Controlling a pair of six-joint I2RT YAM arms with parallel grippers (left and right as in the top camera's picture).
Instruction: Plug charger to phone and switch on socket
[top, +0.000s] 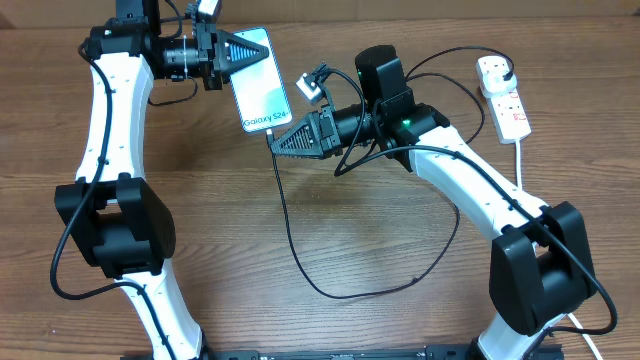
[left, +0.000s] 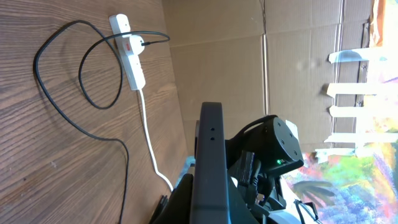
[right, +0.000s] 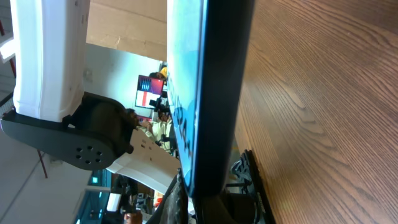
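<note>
Blue-screened phone (top: 258, 95) clamped in left jaws and right jaws.

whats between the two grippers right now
The phone, screen up, spans the gap between the left gripper and right gripper; the overhead view shows it.

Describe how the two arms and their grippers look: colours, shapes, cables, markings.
Both arms match. The left arm and right arm have smooth white links between bulky black joint housings, with thin black cables looped alongside. The left gripper and right gripper are black, ribbed triangular wedges. A green light glows on the right arm's wrist.
</note>
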